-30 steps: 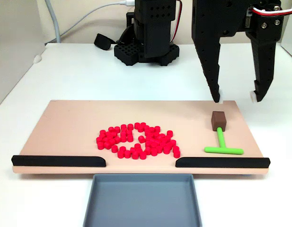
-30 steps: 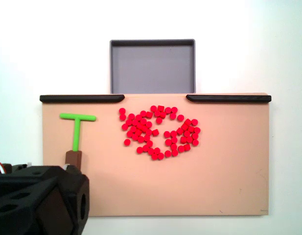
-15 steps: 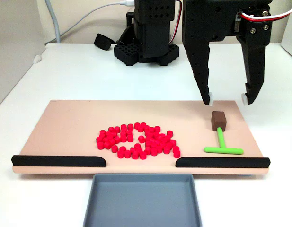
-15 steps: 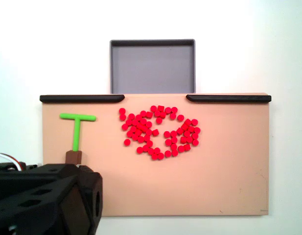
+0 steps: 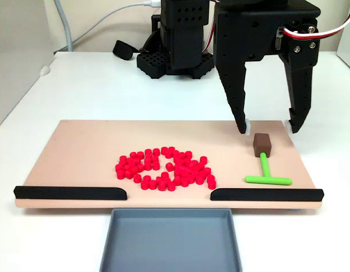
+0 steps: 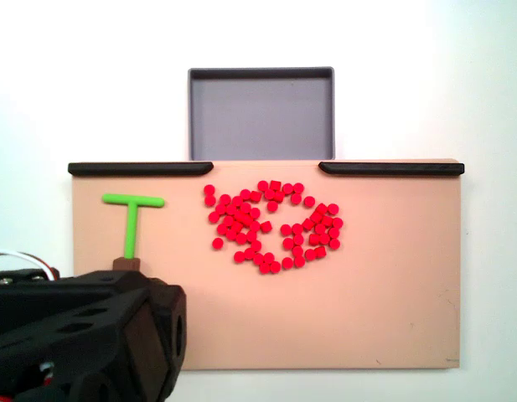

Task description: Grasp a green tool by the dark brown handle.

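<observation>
The lime-green T-shaped tool (image 5: 266, 171) lies flat on the right part of the tan board (image 5: 84, 153), its crossbar toward the black strip. The dark brown handle (image 5: 261, 144) caps the far end of its stem. My black gripper (image 5: 268, 127) hangs open just above and behind the handle, one finger on each side, neither touching it. In the other fixed view, from above, the green tool (image 6: 131, 219) sits at the board's left and the arm's black body (image 6: 82, 335) covers most of the handle (image 6: 126, 263), hiding the fingers.
Several small red cylinders (image 5: 165, 169) cluster mid-board. Two long black strips (image 5: 70, 193) (image 5: 266, 194) line the board's near edge. A grey tray (image 5: 171, 241) sits in front of the board. The arm's base (image 5: 177, 56) and cables stand behind it on the white table.
The open gripper has shifted left and come lower, from right of the handle to straddling it from above. From above, the arm's body now covers more of the handle.
</observation>
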You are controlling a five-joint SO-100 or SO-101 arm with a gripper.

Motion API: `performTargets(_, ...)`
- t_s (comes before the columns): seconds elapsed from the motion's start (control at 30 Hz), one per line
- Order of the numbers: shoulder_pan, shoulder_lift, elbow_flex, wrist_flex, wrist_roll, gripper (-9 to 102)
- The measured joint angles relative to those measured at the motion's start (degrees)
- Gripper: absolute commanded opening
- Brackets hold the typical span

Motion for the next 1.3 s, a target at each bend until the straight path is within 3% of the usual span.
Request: performTargets(1.3,0.0,-1.7,0.8,-1.7,0.1,14)
